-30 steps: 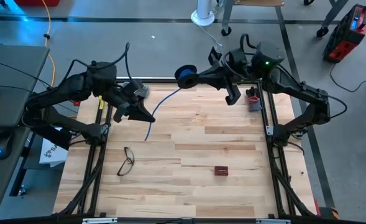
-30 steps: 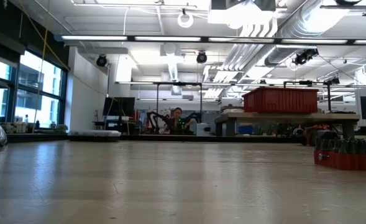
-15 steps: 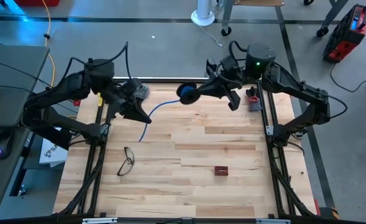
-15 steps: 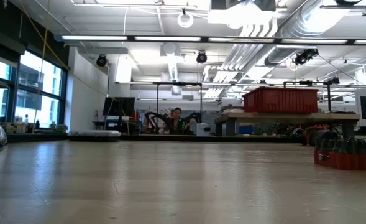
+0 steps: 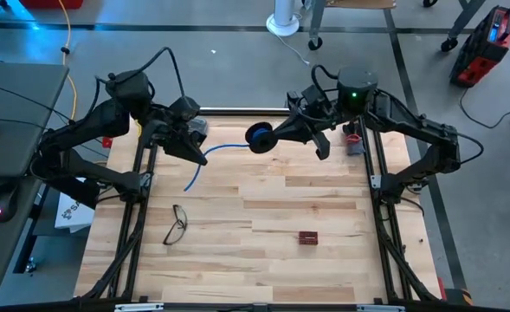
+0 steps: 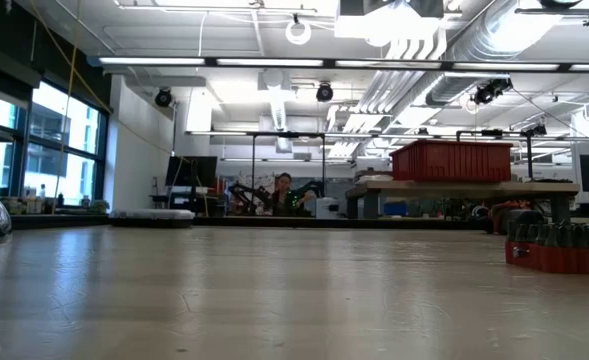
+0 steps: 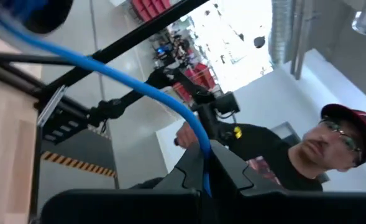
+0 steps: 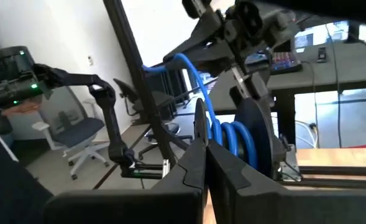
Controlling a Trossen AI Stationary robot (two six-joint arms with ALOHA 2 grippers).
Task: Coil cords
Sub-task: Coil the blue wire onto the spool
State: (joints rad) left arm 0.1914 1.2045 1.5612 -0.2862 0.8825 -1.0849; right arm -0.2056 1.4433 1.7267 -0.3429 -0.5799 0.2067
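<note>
A thin blue cord is wound in a small round coil (image 5: 258,136) on a dark spool, over the table's far middle. My right gripper (image 5: 273,137) is shut on it. A loose stretch of cord (image 5: 227,146) runs from the coil toward the table's left to my left gripper (image 5: 201,159), which is shut on it. The short tail (image 5: 190,178) hangs past that gripper toward the near left. In the right wrist view the blue turns (image 8: 231,134) sit between two dark discs. Neither gripper shows in the low view. My left gripper pinches the loose cord (image 7: 203,151) between its two fingers, a short way from the free end. The fingers lie across the cord. The cord runs on to the coil (image 7: 36,9) in an upward arch, and the tail hangs slack. My right gripper comes level from the table's right and pinches the edge of the spool's dark disc (image 8: 199,122) between its two fingers. The coil stands on edge, lifted clear of the table.
Eyeglasses (image 5: 177,224) lie at the near left of the wooden table (image 5: 263,260). A small red block (image 5: 307,237) lies near the middle right. A red-and-grey thing (image 5: 352,139) sits at the far right edge. A person (image 7: 294,162) shows beyond the table.
My right gripper has carried the coil from over the far edge toward the near edge. My left gripper has drawn slightly toward the table's far left with the cord. The stretch between them now lies nearly level, and the tail has swung left.
</note>
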